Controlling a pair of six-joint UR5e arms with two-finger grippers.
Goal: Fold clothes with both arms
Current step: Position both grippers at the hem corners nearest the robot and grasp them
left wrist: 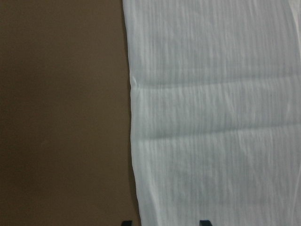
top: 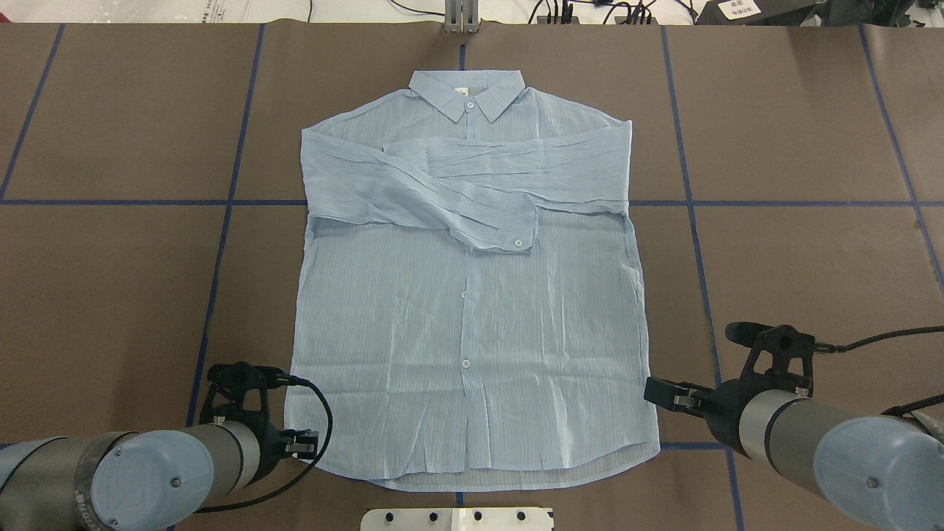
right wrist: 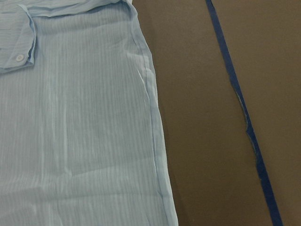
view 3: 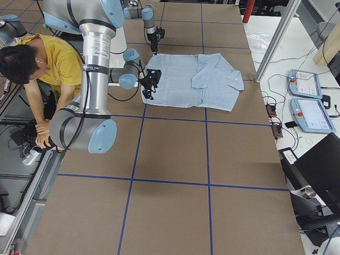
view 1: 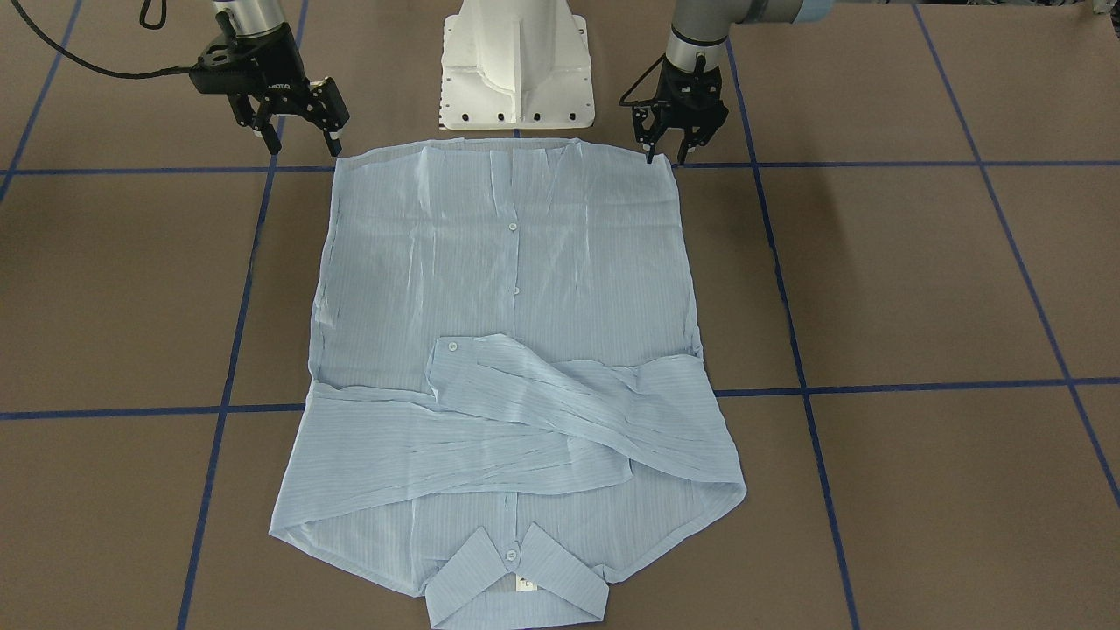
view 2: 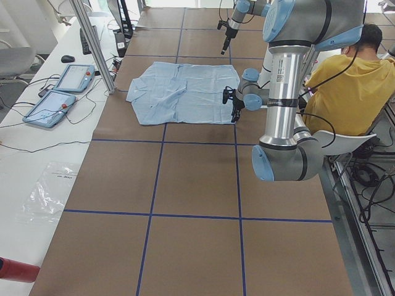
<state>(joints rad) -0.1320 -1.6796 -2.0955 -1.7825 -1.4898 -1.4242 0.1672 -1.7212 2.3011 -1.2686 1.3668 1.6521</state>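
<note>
Light blue striped shirt (view 1: 507, 289) lies flat, front up, mid-desk (view 1: 919, 280). Hem is nearest the claws, collar (view 1: 516, 577) on the far side, both sleeves crossed over the chest.

Left claw (view 1: 666, 157): open, empty, at one hem corner. Its wrist view shows the fingertips (left wrist: 203, 223) straddling the shirt's side edge.

Right claw (view 1: 304, 144): spread wide, empty, just outside the other hem corner. Its wrist view shows no fingertips, only the side seam, a cuff button (right wrist: 19, 57) and blue tape (right wrist: 235, 89).

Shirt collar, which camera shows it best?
The exterior front-facing view: the collar lies nearest, large, with its button and label visible. Overhead shows it smaller at the far edge; side views show it tiny; wrist cameras miss it.
</note>
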